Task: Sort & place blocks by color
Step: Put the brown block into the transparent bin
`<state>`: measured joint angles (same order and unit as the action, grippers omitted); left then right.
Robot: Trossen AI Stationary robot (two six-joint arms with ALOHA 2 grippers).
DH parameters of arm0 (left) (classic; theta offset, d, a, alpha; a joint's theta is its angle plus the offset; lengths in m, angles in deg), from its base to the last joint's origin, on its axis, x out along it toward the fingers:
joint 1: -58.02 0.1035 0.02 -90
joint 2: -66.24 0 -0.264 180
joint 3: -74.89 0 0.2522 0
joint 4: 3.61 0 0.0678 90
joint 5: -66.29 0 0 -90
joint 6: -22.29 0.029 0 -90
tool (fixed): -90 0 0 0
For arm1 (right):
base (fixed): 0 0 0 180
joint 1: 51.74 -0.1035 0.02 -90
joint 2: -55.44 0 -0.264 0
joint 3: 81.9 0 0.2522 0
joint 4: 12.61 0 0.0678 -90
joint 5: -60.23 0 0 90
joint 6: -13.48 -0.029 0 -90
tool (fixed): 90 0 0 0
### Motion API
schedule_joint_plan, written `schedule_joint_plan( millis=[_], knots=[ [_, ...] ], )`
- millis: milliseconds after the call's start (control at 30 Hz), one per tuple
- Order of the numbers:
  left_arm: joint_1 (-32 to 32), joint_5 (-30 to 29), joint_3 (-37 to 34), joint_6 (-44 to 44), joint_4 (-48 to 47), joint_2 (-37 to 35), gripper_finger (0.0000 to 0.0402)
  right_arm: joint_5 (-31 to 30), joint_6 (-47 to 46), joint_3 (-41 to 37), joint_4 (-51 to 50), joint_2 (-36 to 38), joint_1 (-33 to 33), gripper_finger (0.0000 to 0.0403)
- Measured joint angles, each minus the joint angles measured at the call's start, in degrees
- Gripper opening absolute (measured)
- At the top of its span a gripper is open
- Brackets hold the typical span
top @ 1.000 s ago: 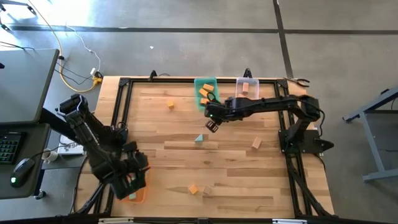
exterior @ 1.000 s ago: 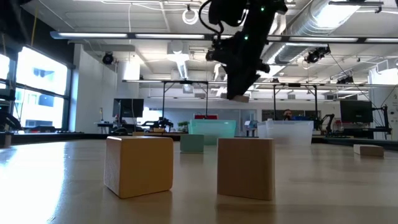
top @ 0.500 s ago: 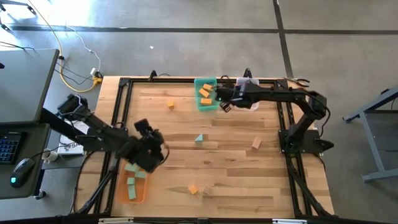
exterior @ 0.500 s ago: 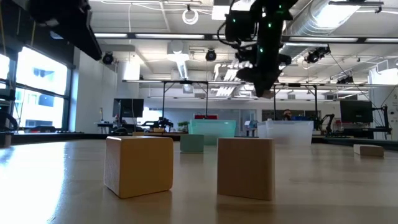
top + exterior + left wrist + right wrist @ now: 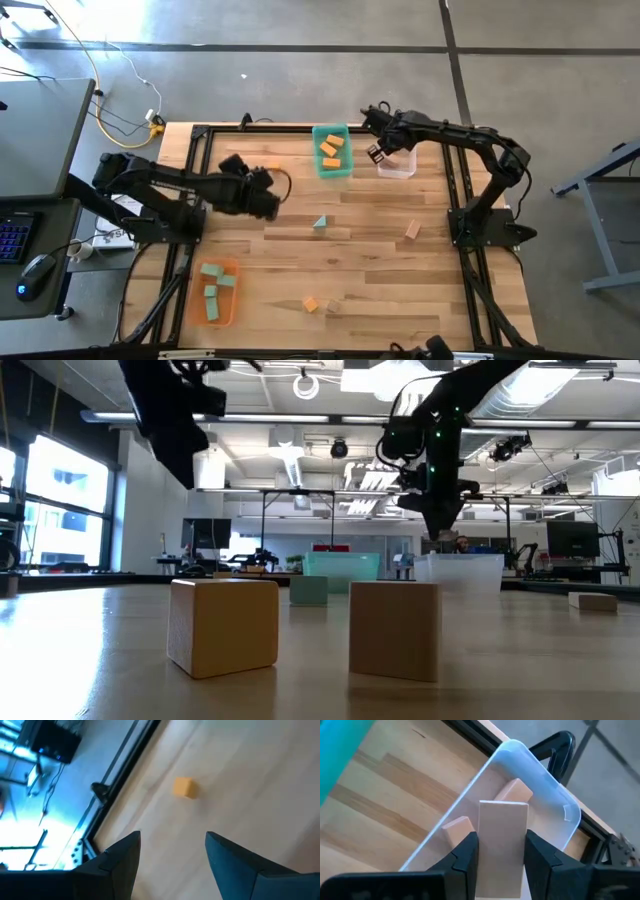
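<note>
- Table (image 5: pixel 360 250): blocks scattered across it.
- Clear bin (image 5: pixel 398 163): far edge, holding tan pieces.
- Right gripper (image 5: pixel 378 154): above clear bin, grasping a tan block (image 5: pixel 503 847).
- Left gripper (image 5: pixel 268 200): released, near an orange cube (image 5: pixel 184 787) at far left.

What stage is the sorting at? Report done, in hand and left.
Done: orange blocks in the teal bin, green blocks in the orange bin, two tan blocks in the clear bin.
In hand: right gripper holds a tan bar over the clear bin.
Left: about five loose blocks; open left gripper faces an orange cube.
</note>
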<state>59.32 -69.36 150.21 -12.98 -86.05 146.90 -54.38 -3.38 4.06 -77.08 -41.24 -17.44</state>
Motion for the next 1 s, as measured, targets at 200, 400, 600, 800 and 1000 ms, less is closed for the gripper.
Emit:
schedule_joint_plan(
  millis=[200,400,600,800,1000],
  knots=[
    [9.19,2.28,0.0,8.11,6.84,0.0,0.0211,5.58,1.79,0.0,-0.27,-0.13,4.83,0.0095],
    [18.16,14.68,0.0,20.15,17.74,0.0,0.0211,9.28,5.15,0.0,-0.38,-2.15,8.17,0.0095],
    [26.32,27.4,0.0,27.26,25.16,0.0,0.0211,15.08,7.88,0.0,0.08,-4.6,10.15,0.0095],
    [32.25,32.34,0.0,30.32,25.72,0.73,0.0211,16.49,10.45,0.0,0.42,-6.73,10.75,0.0095],
    [35.67,36.26,0.01,30.58,25.84,3.25,0.0211,17.98,10.52,0.0,0.49,-7.26,11.01,0.0098]
  ],
)
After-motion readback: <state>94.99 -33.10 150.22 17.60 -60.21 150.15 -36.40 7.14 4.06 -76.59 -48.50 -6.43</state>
